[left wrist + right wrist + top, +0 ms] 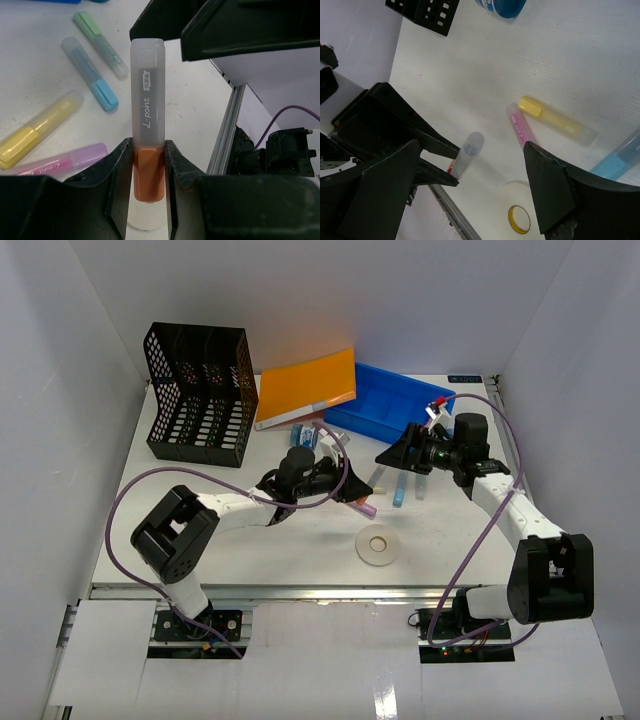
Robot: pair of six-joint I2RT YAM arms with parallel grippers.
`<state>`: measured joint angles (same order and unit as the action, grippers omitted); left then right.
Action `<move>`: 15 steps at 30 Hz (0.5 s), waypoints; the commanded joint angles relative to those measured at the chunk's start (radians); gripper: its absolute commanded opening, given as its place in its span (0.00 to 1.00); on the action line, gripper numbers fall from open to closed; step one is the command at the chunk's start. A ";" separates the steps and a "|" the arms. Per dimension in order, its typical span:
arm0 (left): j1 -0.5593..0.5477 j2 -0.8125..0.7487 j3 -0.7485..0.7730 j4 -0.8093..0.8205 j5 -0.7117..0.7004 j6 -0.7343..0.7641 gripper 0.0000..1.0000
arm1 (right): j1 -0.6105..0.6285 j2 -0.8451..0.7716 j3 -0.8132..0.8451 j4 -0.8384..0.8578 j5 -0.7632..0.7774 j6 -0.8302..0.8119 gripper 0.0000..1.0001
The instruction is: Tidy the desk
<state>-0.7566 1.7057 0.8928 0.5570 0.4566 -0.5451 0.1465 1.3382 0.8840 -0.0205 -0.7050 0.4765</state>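
Arm [235, 505] on left, outstretched over desk [300, 552]

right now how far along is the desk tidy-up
Early. Nothing looks clearly put away. In hand: the left gripper is shut on an orange highlighter; the right gripper is open above the desk. To do: yellow highlighter, pink highlighter, blue highlighter, green highlighter and tape roll lie loose.

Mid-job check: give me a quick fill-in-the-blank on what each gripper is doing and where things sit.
The left gripper is shut on the L-point highlighter, whose gripped end is ___. The right gripper has its jaws ___, holding nothing. On the desk, the orange folder lies between the black mesh organizer and the ___ tray.
Missing: orange; open; blue.
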 commanded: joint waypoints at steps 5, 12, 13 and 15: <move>-0.008 0.023 0.089 0.022 -0.017 0.011 0.01 | 0.025 -0.042 -0.065 0.127 0.030 0.074 0.79; -0.023 0.068 0.139 0.023 -0.024 0.005 0.01 | 0.034 -0.020 -0.075 0.185 0.002 0.079 0.61; -0.026 0.074 0.145 0.022 -0.025 0.006 0.01 | 0.034 -0.020 -0.077 0.192 0.005 0.079 0.59; -0.033 0.090 0.164 0.018 -0.028 0.007 0.01 | 0.034 -0.020 -0.086 0.208 0.023 0.077 0.55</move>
<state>-0.7720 1.7841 0.9991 0.5610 0.4394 -0.5426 0.1733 1.3231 0.8075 0.0981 -0.6838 0.5490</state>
